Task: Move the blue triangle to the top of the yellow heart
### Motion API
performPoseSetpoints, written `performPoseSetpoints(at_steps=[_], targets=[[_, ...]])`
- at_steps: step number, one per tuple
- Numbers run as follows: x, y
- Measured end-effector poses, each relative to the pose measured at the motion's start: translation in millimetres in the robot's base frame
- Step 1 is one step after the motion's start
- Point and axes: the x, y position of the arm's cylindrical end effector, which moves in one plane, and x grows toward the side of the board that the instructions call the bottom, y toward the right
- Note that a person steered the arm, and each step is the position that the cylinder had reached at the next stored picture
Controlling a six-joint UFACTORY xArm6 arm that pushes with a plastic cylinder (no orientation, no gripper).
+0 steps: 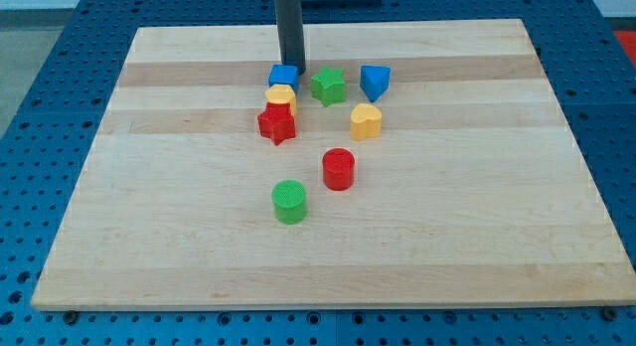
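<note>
Tip point(297, 68) touches blue cube point(284, 76) (blue triangle point(374, 82) apart).

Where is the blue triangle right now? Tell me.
The blue triangle sits near the board's top, right of centre in the camera view, just right of the green star and directly above the yellow heart, apart from both.

Blue triangle point(375, 82) sits on the bench in the view's upper middle, a solid wedge-like block, point facing the view's bottom. Yellow heart point(366, 120) lies just below it, slightly to the view's left, flat on the bench, lobes up. Near each other, a small gap between them.
</note>
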Motion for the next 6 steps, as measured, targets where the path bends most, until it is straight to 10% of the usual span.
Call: performPoseSetpoints(at_steps=[6], targets=[[-55, 97]])
